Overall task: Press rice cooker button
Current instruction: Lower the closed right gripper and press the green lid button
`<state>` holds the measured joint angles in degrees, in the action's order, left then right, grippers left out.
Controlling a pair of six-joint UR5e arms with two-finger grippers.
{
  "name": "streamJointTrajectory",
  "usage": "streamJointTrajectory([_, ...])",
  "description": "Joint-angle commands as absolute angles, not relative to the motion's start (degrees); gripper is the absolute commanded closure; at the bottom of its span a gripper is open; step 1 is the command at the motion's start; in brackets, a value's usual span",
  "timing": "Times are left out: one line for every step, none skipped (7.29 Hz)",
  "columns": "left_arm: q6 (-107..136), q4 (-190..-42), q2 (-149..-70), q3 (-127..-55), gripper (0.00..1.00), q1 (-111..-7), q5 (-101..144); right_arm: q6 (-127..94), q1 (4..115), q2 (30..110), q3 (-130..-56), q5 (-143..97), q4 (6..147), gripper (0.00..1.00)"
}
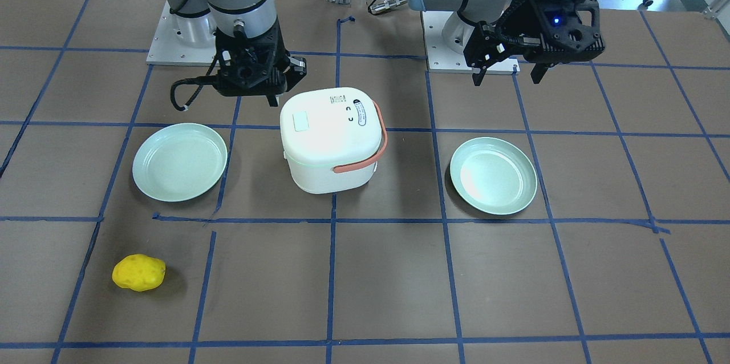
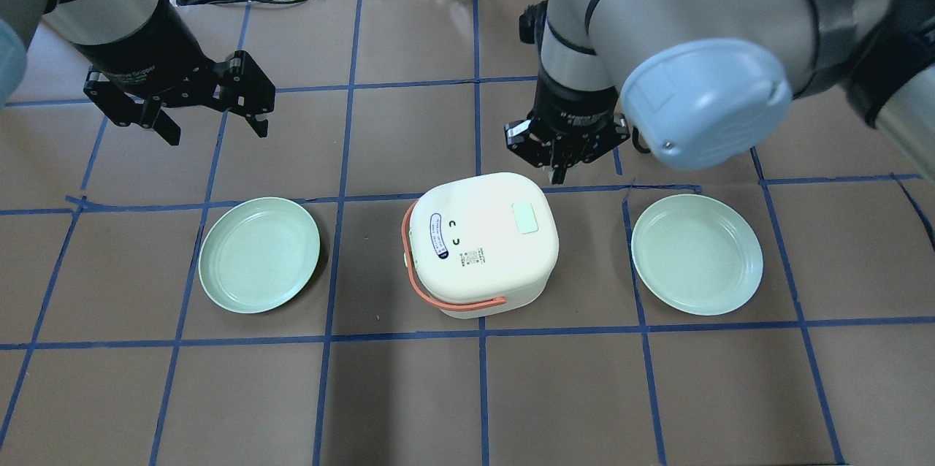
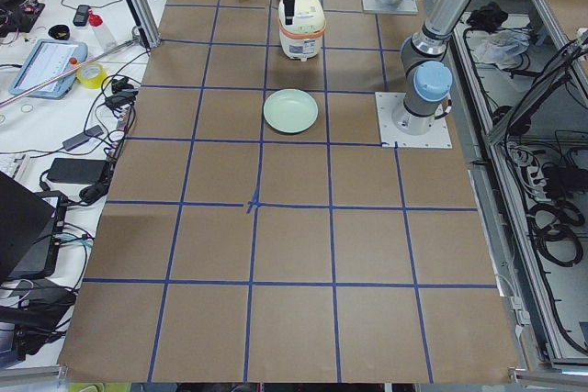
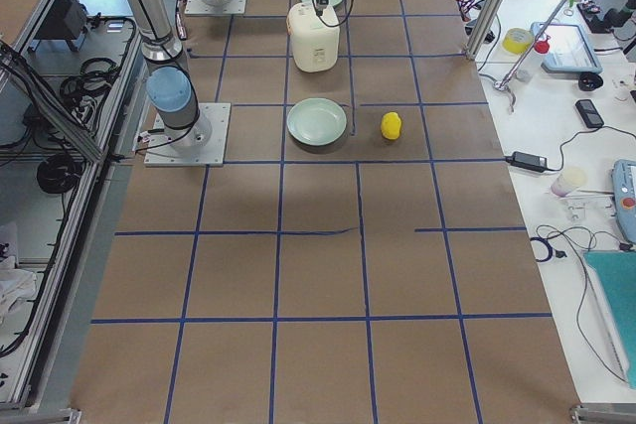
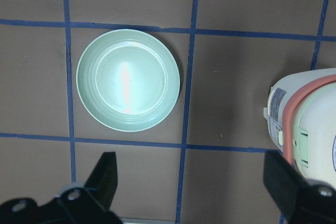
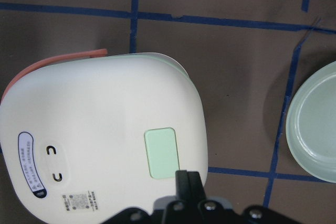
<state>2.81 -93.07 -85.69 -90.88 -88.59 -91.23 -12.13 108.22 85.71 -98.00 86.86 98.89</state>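
The white rice cooker with an orange handle stands mid-table. A pale green button sits on its lid. My right gripper is shut and empty, pointing down beside the lid's edge close to the button. In the right wrist view the shut fingertips sit just off the corner of the button; I cannot tell if they touch the lid. My left gripper is open and empty, held high and well apart from the cooker. The left wrist view shows its fingers and the cooker's side.
Two pale green plates flank the cooker, one on my left side and one on my right side. A yellow lumpy object lies near the plate on my right side. Blue tape lines grid the brown table.
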Motion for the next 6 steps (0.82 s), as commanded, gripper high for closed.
streamJointTrajectory([2.90,-93.08,-85.69,-90.88,0.00,-88.59,-91.23,-12.31,110.04,85.43,-102.21,87.36,104.32,0.89])
streamJointTrajectory([2.90,-93.08,-85.69,-90.88,0.00,-88.59,-91.23,-12.30,110.04,85.43,-102.30,87.54,104.33,0.89])
streamJointTrajectory([2.90,-93.08,-85.69,-90.88,0.00,-88.59,-91.23,-11.96,110.04,85.43,-102.48,87.63,104.41,0.89])
streamJointTrajectory([2.81,-93.08,-85.69,-90.88,0.00,-88.59,-91.23,-12.04,110.04,85.17,-102.48,87.45,104.76,0.88])
streamJointTrajectory([2.81,-93.08,-85.69,-90.88,0.00,-88.59,-91.23,-11.95,110.04,85.08,-102.48,87.54,104.77,0.87])
streamJointTrajectory([2.81,-93.08,-85.69,-90.88,0.00,-88.59,-91.23,-11.95,110.04,84.99,-102.48,87.54,104.85,0.87])
